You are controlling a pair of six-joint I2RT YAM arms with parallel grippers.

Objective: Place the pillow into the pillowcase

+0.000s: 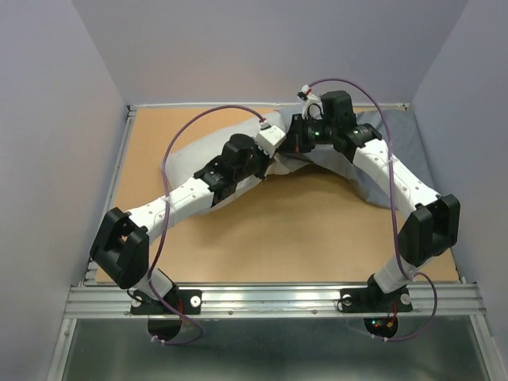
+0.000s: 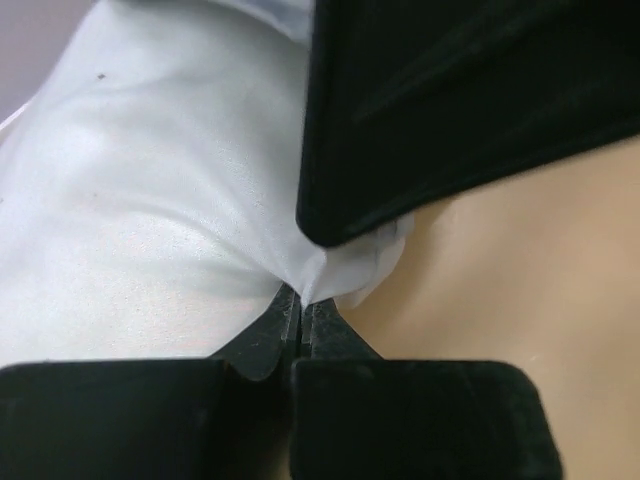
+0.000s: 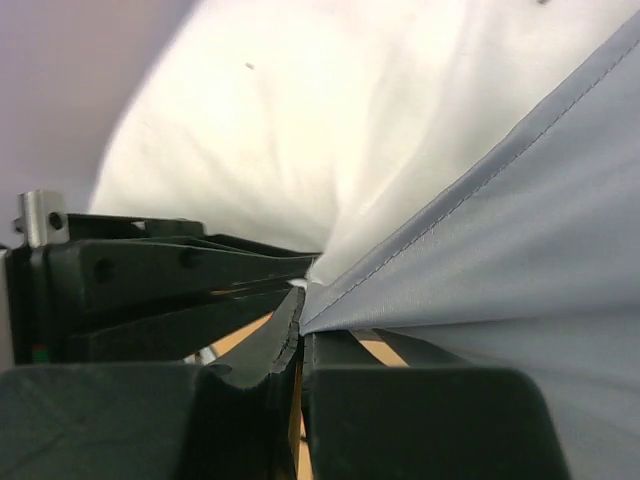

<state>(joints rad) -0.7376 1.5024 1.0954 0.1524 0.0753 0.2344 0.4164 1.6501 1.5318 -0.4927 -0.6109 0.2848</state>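
Note:
The off-white pillow (image 1: 184, 159) lies at the left-middle of the table, mostly under my left arm. In the left wrist view my left gripper (image 2: 302, 302) is shut on a pointed corner of the pillow (image 2: 150, 200). The blue-grey pillowcase (image 1: 367, 189) lies to the right, under my right arm. My right gripper (image 3: 305, 312) is shut on the stitched hem of the pillowcase (image 3: 500, 230), with the pillow (image 3: 300, 120) bulging just behind it. The two grippers meet near the table's far middle: left gripper (image 1: 272, 160), right gripper (image 1: 302, 141).
The brown tabletop (image 1: 302, 230) has a raised metal rim (image 1: 119, 167) on the left and an aluminium rail along the near edge. Purple cables loop over both arms. The right arm's black body (image 2: 460, 100) hangs close above the left fingers.

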